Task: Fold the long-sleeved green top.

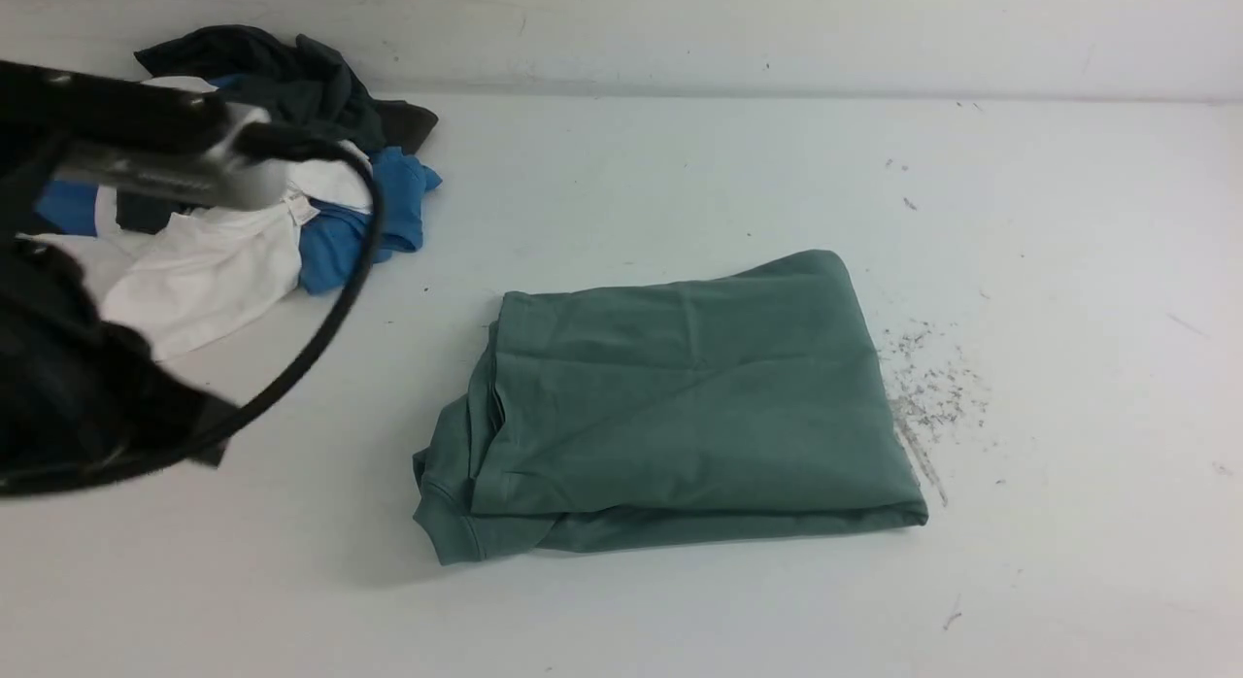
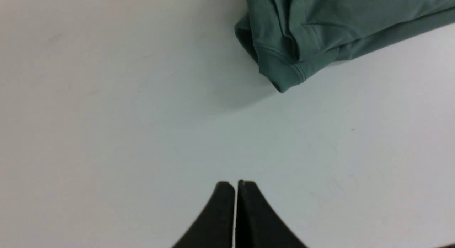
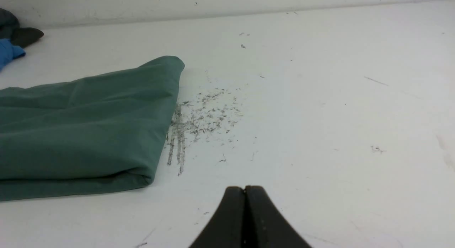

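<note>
Lying near the middle of the tabletop (image 1: 680,153), the green long-sleeved top (image 1: 680,406) already forms a compact rectangle, several layers stacked, with a ribbed cuff (image 2: 284,74) and some loose fabric bunched out at its near-left corner. Judging from that, the fold looks essentially done, and the main risk is undoing it: a pincer dragging back across that corner could catch the cuff and pull the layers askew, or the upper layer could slide off its uneven edge. Dark scuffs (image 1: 927,387) scattered just beside the top's right edge are just marks on the tabletop. A heap of other garments (image 1: 243,192) sits well apart at the far left. Both arms hang clear: the left pincer (image 2: 236,184) hovers over bare surface near the cuff, tips pressed together and empty; the right pincer (image 3: 244,188) is likewise closed on nothing, near the top's right side.
</note>
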### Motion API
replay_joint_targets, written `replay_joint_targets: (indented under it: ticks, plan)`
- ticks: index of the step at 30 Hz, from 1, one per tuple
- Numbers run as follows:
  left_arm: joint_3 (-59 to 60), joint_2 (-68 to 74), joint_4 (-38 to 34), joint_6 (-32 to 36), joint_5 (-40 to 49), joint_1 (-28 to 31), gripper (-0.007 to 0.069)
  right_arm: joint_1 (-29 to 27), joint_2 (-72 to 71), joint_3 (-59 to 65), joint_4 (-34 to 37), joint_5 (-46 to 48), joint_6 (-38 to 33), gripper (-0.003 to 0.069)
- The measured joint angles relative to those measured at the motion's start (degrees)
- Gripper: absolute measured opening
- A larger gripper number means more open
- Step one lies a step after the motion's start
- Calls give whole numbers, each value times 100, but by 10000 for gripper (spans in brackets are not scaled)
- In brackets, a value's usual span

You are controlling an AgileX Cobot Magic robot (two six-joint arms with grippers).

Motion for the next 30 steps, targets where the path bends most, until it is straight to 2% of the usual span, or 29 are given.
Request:
replay_joint_targets:
  ticks: [5, 11, 13, 14, 16, 19, 30]
  plan:
    - [1161, -1307, -112, -99, -719, 0, -3, 0, 0, 0, 0, 0, 0, -15]
    - [3318, -3069, -280, -152, -3663, 0, -3, 0, 0, -5, 0, 2, 0, -15]
    - [3649, -3281, -280, -152, -4118, 0, -3, 0, 0, -5, 0, 2, 0, -15]
    - [3980, -3478, -280, -152, -4770, 0, -3, 0, 0, -5, 0, 7, 0, -15]
    - [4399, -3702, -280, -152, -5439, 0, -3, 0, 0, -5, 0, 7, 0, -15]
    - [4800, -3782, -280, -152, -5857, 0, -3, 0, 0, -5, 0, 7, 0, -15]
    - [5519, -3791, -280, 5, -5586, 0, -3, 0, 0, -5, 0, 7, 0, -15]
